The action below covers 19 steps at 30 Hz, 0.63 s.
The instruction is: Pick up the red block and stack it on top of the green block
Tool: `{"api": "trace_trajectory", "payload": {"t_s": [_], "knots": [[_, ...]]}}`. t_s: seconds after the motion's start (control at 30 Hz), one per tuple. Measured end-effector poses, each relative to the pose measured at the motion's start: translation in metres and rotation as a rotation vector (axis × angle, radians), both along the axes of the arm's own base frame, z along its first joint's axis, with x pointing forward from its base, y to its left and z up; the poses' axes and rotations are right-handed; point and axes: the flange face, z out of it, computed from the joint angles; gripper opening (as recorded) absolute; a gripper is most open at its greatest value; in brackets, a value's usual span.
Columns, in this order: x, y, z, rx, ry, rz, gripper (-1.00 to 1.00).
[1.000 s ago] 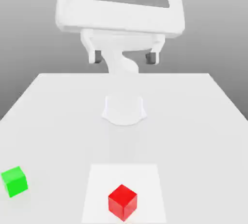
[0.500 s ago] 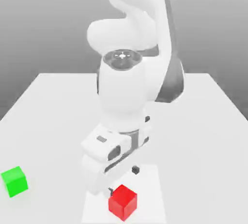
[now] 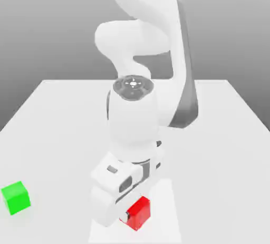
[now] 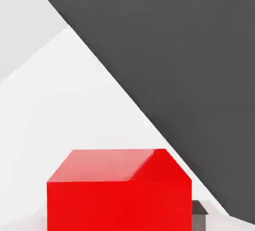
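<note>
Gripping the red block (image 3: 139, 214), my pincer (image 3: 135, 212) is closed on it, low over the white square (image 3: 163, 216) that lies on the pale table (image 3: 58, 148). In the exterior view one dark fingertip (image 3: 125, 217) sits against the block's side toward the exterior view's left; the opposite fingertip is hidden from me there. The block stands upright between my fingers, one of its side faces turned toward that camera and its top partly covered by my hand (image 3: 113, 187). I cannot tell whether its underside touches the white square or hangs just above it.

In the hand view I see the red block close up, its top face paler over one part and a deeper red over the rest, with a grey fingertip right beside one side of it. The white square spreads out beyond the block, and a broad dark grey area lies past a slanting edge.

My arm (image 3: 134, 119) reaches down from above, the wrist nearly upright and the hand set at a slant across the block. The green block (image 3: 16, 198) rests on the table toward the exterior view's left, well apart from my hand and off the white square, with nothing on top of it.
</note>
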Motion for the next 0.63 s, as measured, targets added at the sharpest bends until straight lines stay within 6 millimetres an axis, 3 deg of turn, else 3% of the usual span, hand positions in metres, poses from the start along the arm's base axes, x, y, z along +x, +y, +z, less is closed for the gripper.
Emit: {"api": "trace_trajectory", "payload": {"t_s": [0.17,0.33,0.4,0.5,0.53,0.63], "knots": [[-0.013,-0.12,0.017,-0.003,0.004,-0.084,-1.0],[-0.061,-0.243,0.033,0.0,0.002,-0.174,-1.0],[-0.076,-0.271,0.026,0.002,-0.001,-0.195,-1.0],[-0.081,-0.279,-0.008,0.002,-0.002,-0.201,-1.0],[-0.082,-0.279,-0.019,0.002,-0.002,-0.202,1.0],[-0.082,-0.279,-0.019,0.002,-0.001,-0.202,1.0]]}}
